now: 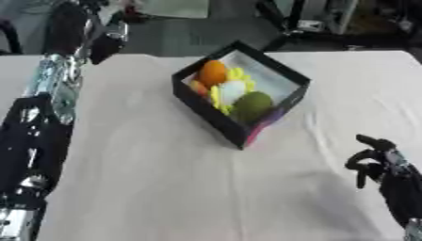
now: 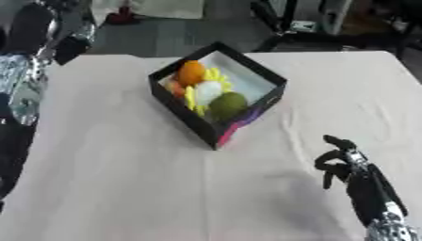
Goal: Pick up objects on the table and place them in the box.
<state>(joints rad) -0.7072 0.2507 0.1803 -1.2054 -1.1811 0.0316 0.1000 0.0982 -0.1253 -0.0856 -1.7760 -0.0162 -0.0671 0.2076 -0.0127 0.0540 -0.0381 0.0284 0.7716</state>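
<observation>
My right hand (image 2: 342, 162), lower right, fingers curled on nothing; box (image 1: 240, 94), upper centre, holds the objects (image 1: 232, 92); left hand at upper left.

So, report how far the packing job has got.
Done: the box holds an orange object, a white and yellow one and a green one. In hand: nothing; the right hand hangs curled and empty near the lower right, and the left hand is at the upper left. Left: no loose objects show on the table.

Black box (image 1: 206, 108), askew mid-table, full of colourful objects (image 1: 233, 89).
</observation>
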